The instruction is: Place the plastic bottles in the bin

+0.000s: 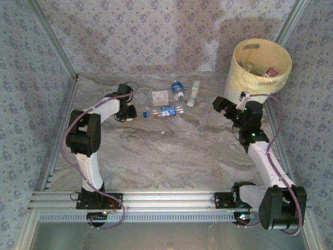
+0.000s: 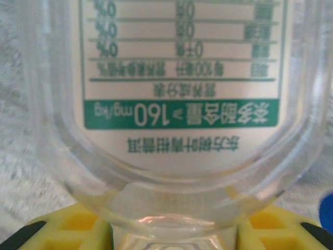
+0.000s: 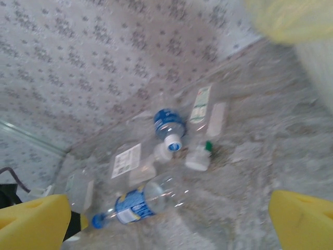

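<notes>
A clear plastic bottle [image 2: 177, 104] with a white and green label sits between the yellow fingers [image 2: 78, 226] of my left gripper [image 2: 174, 232], which is shut on it low over the table's left part [image 1: 128, 108]. More plastic bottles lie mid-table: a blue-labelled one [image 1: 167, 111] on its side, a squarish one with a white label [image 1: 160, 96], a short blue one [image 1: 178, 88] and a slim one with a green label [image 1: 194, 92]. My right gripper [image 1: 223, 104] hangs open and empty beside the bin [image 1: 260, 65]. Its view looks over the same bottles [image 3: 138, 203].
The cream bin holds some items, one with a red label [image 1: 271, 73]. Patterned walls close in the table on three sides, with metal rails along the near edge [image 1: 166, 198]. Bare marble surface [image 1: 177, 156] lies between the two arms.
</notes>
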